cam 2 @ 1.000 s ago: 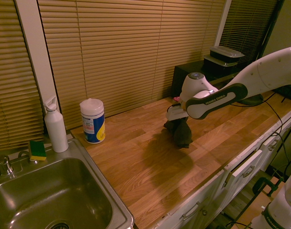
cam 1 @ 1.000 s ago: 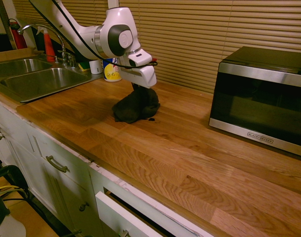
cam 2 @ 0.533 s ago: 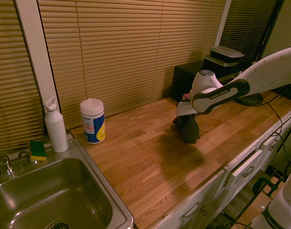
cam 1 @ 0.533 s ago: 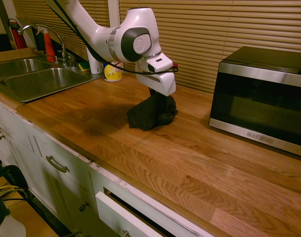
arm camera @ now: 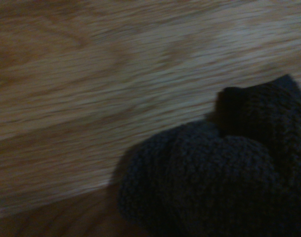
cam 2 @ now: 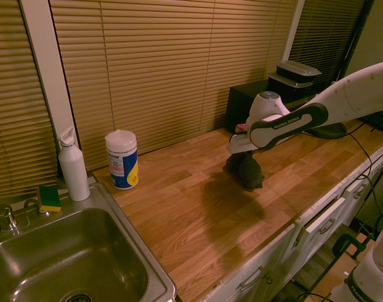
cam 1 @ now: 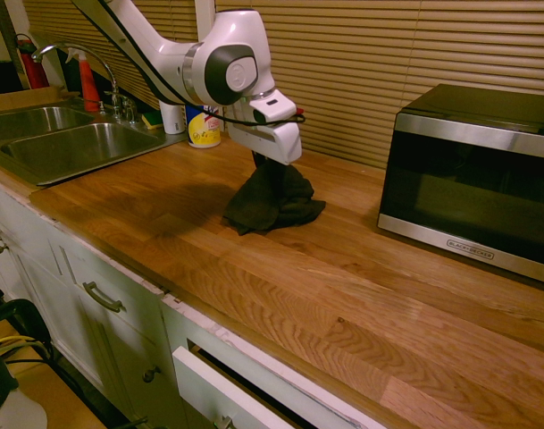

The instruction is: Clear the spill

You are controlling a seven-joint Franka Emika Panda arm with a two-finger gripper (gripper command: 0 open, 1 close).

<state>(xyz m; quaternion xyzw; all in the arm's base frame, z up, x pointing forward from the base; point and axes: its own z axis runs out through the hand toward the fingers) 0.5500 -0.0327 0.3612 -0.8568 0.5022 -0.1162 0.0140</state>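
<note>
Dim amber light, soft shadows, wrist view blurred.

1. A wooden worktop runs along a wall covered by closed slatted blinds.
2. A steel sink is set into one end of the worktop, with a tap at its back edge.
3. White cabinet doors and a drawer, standing slightly open, sit under the front edge.
4. The light is dim and warm yellow.
5. A microwave stands near the worktop's far end.
</note>
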